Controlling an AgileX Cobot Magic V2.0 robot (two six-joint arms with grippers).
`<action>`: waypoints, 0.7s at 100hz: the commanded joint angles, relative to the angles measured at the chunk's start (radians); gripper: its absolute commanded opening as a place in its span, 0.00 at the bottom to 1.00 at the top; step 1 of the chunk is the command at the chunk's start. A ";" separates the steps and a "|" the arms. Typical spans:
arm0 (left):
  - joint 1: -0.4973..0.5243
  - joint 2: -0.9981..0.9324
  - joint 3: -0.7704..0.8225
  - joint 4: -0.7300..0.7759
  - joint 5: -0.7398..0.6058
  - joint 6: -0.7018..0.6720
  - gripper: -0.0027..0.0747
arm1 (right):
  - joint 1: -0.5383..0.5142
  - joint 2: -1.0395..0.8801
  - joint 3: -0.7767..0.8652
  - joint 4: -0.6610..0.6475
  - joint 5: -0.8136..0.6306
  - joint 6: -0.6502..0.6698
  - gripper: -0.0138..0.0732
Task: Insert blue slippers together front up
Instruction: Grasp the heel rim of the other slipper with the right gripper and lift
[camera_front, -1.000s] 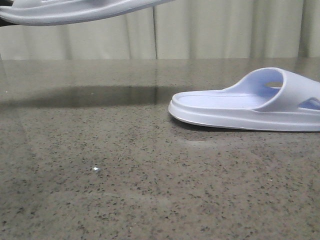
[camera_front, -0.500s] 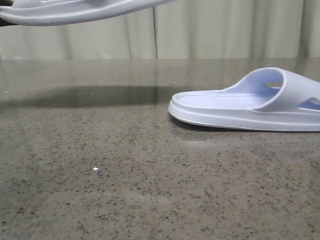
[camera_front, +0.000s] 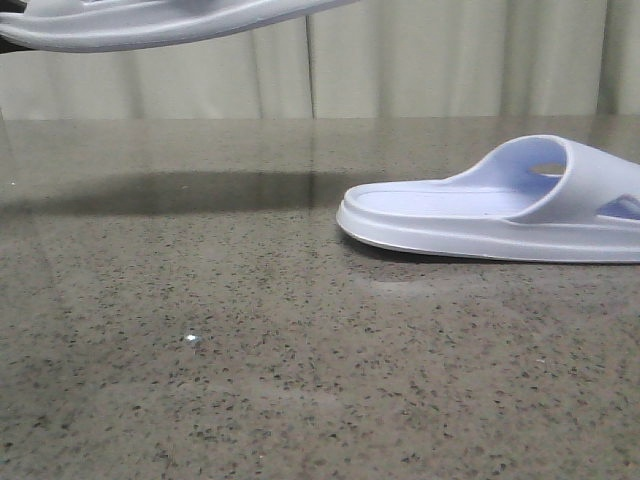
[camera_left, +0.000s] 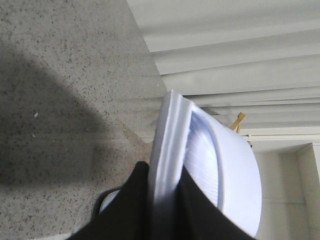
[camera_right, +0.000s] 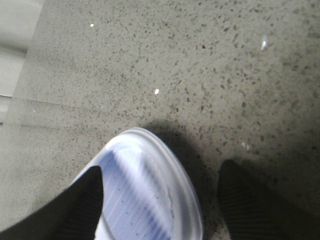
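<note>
One blue slipper hangs high at the far left, held off the table. In the left wrist view my left gripper is shut on this slipper's thick sole edge, one black finger on each side. The other blue slipper lies flat on the table at the right, strap toward the right. In the right wrist view my right gripper is open above a rounded end of this slipper. One finger is over the ribbed footbed and the other is over bare table beside it.
The speckled grey stone table spreads across the front view. A pale pleated curtain hangs behind its far edge. The held slipper casts a dark shadow on the table at the left.
The held slipper has shifted very slightly to the right and down. The slipper on the table has not moved.
</note>
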 joint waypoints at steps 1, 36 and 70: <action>-0.002 -0.033 -0.023 -0.065 0.058 0.002 0.06 | -0.001 0.003 -0.024 0.003 -0.014 -0.005 0.60; -0.002 -0.033 -0.023 -0.065 0.055 0.002 0.06 | 0.001 0.048 -0.024 0.003 0.043 -0.005 0.58; -0.002 -0.033 -0.023 -0.065 0.052 0.002 0.06 | 0.065 0.070 -0.024 0.003 0.068 -0.005 0.58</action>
